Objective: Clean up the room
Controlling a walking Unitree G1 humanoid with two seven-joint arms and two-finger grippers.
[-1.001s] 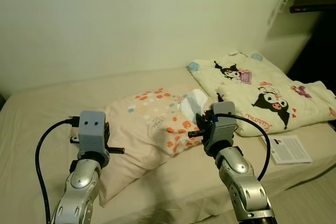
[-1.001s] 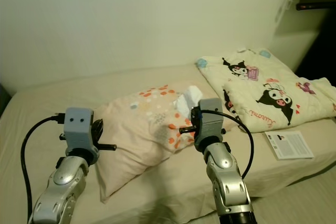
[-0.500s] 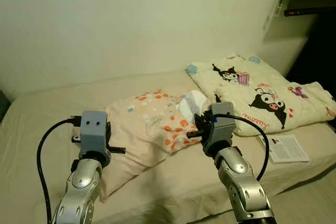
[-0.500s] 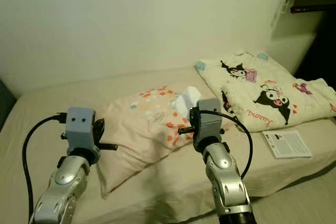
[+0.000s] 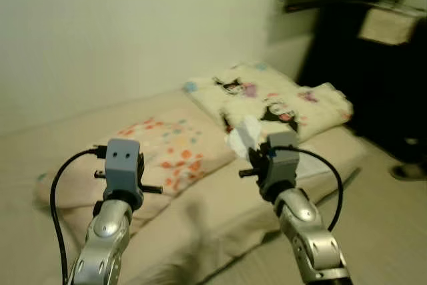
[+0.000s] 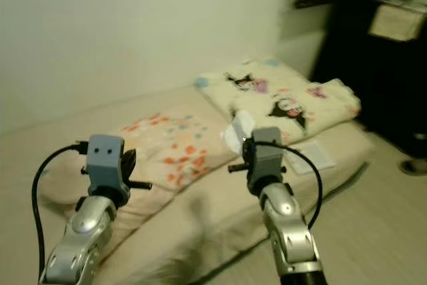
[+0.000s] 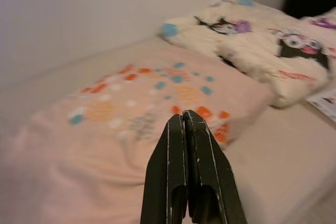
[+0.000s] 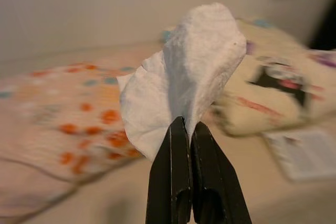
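The right gripper (image 8: 184,124) pinches a crumpled white tissue (image 8: 184,72) that stands up beyond its fingertips, above the bed (image 5: 220,198) (spotted pillow (image 7: 131,108) and cartoon blanket (image 5: 273,95) lie ahead), while the left gripper (image 7: 184,119) hovers pressed together, holding nothing.

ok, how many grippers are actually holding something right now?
1. The right gripper is shut on a crumpled white tissue, held up over the bed. The left gripper is shut with nothing between its fingers, pointing toward the spotted pillow.
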